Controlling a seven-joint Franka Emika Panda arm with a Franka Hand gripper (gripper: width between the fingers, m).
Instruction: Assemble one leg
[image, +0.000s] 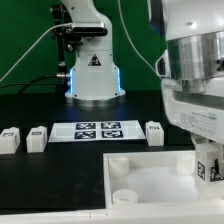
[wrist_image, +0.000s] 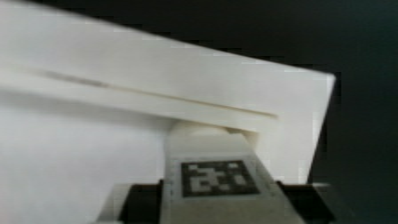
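Gripper (image: 207, 172) fills the near exterior view's right, over the panel (image: 150, 185); fingers clamp the leg (wrist_image: 215, 176), tag up (likely lining it to a corner socket). Three spare legs (image: 36, 138) flank the marker board (image: 98, 130).

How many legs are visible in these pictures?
4. Two legs stand left of the marker board in the exterior view, one stands right of it, and one is in the gripper. Others may be hidden.
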